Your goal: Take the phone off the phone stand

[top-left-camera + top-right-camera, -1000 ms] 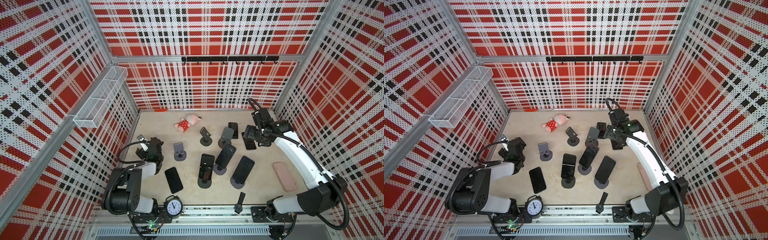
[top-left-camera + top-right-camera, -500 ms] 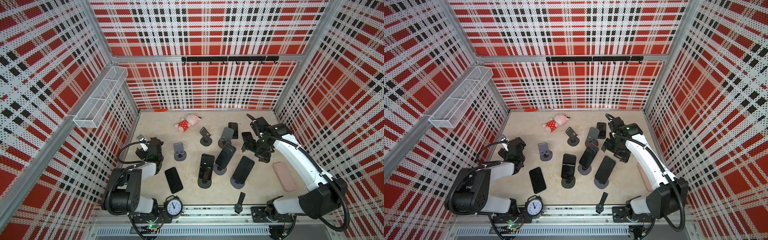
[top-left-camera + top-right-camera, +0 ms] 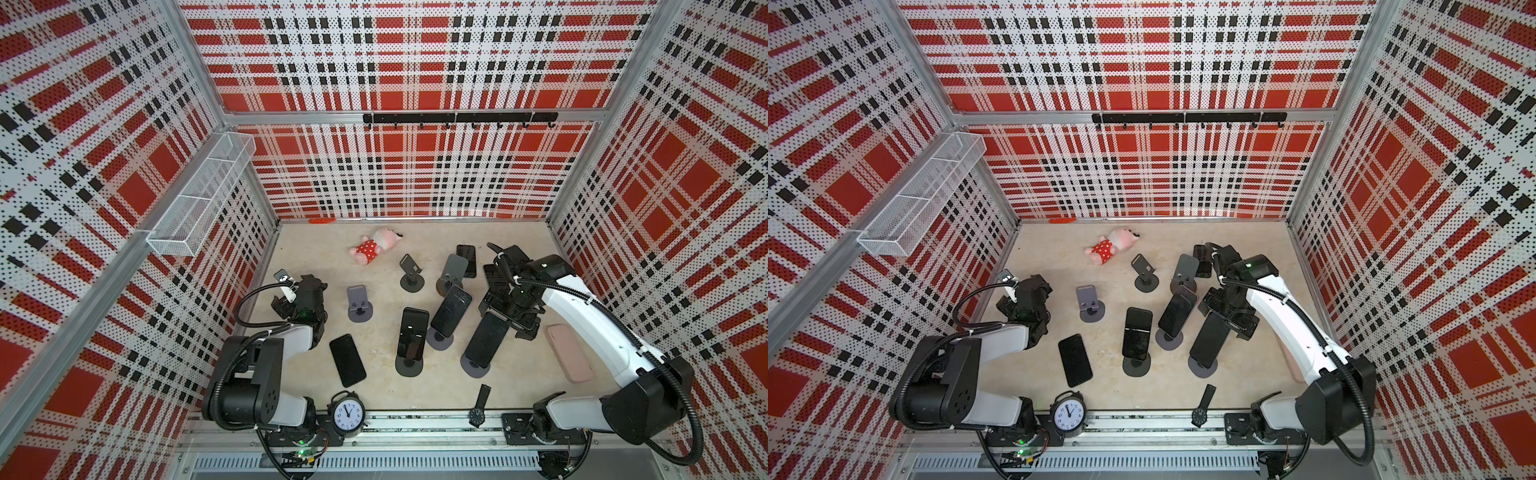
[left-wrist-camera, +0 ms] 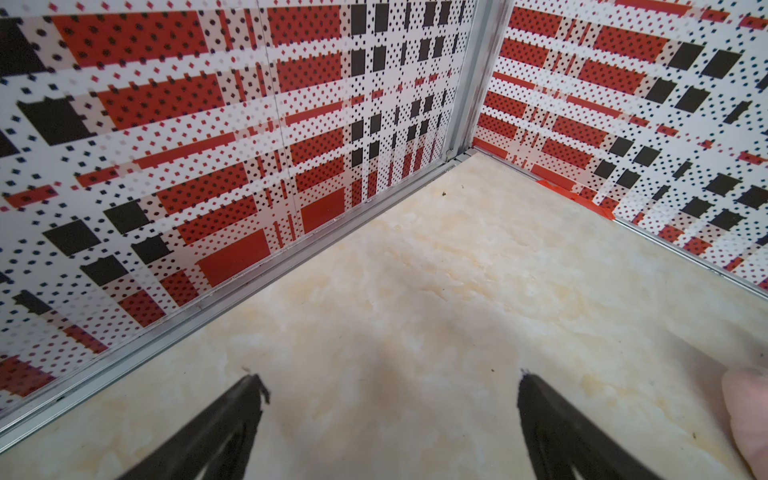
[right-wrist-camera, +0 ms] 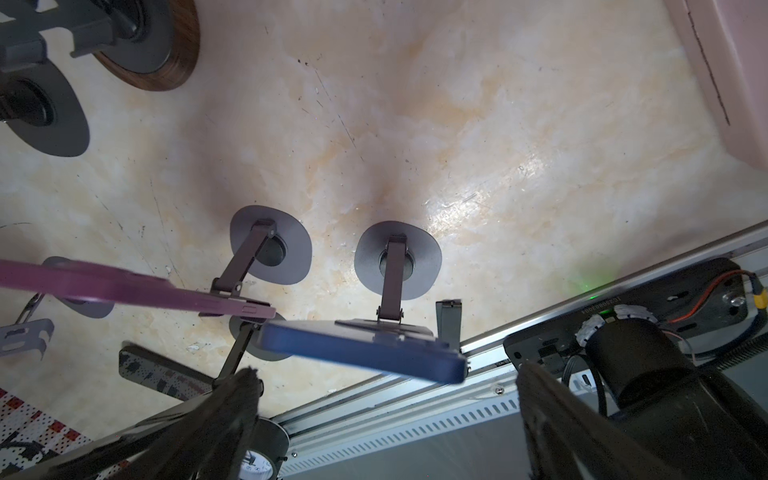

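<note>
A dark phone (image 3: 484,345) (image 3: 1208,340) leans on the rightmost phone stand (image 3: 473,368). My right gripper (image 3: 507,322) (image 3: 1229,318) hovers at that phone's upper end. In the right wrist view this phone shows as a blue slab (image 5: 361,349) on its grey stand (image 5: 397,257). It lies just beyond the tips of my open right gripper (image 5: 384,374) and is not touched. My left gripper (image 3: 299,291) (image 4: 390,382) is open over bare floor by the left wall.
Two more phones (image 3: 412,338) (image 3: 451,309) rest on stands beside it. Empty stands (image 3: 359,301) (image 3: 409,270) (image 3: 453,270) stand further back. Phones lie flat (image 3: 348,359) (image 3: 467,259), a thick pink case (image 3: 569,353) at right. A plush toy (image 3: 374,249), clock (image 3: 348,413) and watch (image 3: 480,405) are also here.
My right arm swung from the flat phones at the back toward the front, onto the rightmost stand's phone, and its jaws widened. The left arm has not moved.
</note>
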Robot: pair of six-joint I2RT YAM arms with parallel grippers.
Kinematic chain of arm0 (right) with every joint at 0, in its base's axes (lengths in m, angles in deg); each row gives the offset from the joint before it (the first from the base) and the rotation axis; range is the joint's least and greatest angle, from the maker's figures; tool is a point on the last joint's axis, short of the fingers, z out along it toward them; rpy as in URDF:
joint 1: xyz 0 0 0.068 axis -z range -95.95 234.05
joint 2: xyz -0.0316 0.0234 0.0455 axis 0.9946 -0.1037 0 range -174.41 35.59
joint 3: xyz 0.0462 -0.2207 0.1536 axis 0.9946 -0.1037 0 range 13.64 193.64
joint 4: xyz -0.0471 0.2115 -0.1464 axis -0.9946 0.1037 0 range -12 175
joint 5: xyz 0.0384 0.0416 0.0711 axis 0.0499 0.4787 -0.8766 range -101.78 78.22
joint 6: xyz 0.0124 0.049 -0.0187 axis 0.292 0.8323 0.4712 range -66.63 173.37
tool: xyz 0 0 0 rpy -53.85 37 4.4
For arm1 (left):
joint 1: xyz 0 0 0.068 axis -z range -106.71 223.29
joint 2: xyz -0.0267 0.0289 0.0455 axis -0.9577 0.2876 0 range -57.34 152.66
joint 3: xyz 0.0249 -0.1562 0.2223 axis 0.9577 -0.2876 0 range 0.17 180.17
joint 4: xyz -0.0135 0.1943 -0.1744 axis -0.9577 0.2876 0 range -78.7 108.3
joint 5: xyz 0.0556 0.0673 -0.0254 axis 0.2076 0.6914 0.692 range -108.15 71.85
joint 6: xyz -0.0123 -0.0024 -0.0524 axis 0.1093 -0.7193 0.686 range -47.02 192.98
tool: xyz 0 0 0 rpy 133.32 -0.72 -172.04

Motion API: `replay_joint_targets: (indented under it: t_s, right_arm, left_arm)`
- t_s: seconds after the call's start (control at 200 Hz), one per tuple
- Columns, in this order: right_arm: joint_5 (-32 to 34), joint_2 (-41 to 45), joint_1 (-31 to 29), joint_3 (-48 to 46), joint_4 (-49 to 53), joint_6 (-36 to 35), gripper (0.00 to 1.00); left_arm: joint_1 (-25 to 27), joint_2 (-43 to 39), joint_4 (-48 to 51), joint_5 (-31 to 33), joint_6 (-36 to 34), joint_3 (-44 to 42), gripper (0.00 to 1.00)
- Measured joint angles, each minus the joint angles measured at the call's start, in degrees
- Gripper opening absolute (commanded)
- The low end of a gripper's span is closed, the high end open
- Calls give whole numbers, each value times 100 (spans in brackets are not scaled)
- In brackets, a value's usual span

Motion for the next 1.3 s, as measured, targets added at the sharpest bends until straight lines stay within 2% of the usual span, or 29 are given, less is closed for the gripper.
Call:
replay_joint_targets:
  t_s: [0.16, 0.621, 0.972, 1.298]
  right_arm:
    - [-157, -7, -144, -332, -219, 179, 100]
    - [-122, -424, -400, -332, -455, 267, 100]
    - [-9, -651, -407, -356, -514, 164, 91]
    - [109, -763, -411, -446, -542, 92, 90]
  left_arm:
    - [33, 2, 2, 11, -13, 0, 98]
    - [94, 50, 11, 66, -142, 4, 98]
    - [179, 140, 44, 94, -249, 105, 98]
    - [186, 221, 85, 94, -289, 162, 98]
